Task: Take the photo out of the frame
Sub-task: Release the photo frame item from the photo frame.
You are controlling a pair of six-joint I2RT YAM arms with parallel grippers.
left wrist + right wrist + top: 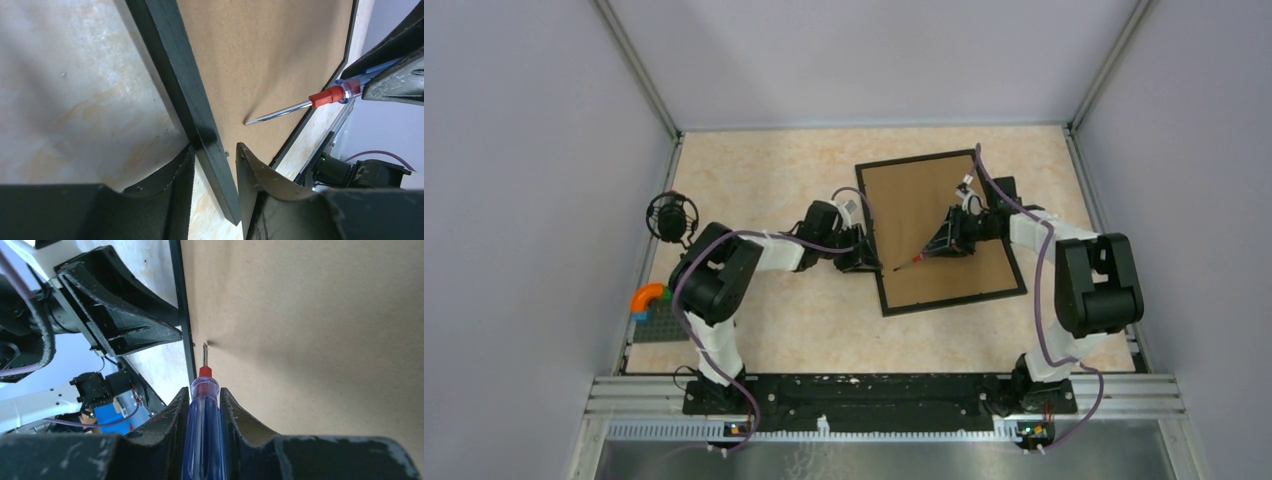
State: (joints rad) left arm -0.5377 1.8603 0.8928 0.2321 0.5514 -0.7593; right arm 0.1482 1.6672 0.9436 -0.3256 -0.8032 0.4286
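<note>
Left tool (215,146) stands slightly parted, facing the clamped right tool (204,390) close by.

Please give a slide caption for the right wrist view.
Right gripper holds a blue screwdriver, tip at the frame's brown back.

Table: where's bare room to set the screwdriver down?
Free: on the table, the near strip between frame and arm bases, and the far-left patch between frame, left arm and back wall. Crowded: the frame's left edge, where left gripper and the screwdriver in the right gripper sit close. Blocks fill the near-left corner.
</note>
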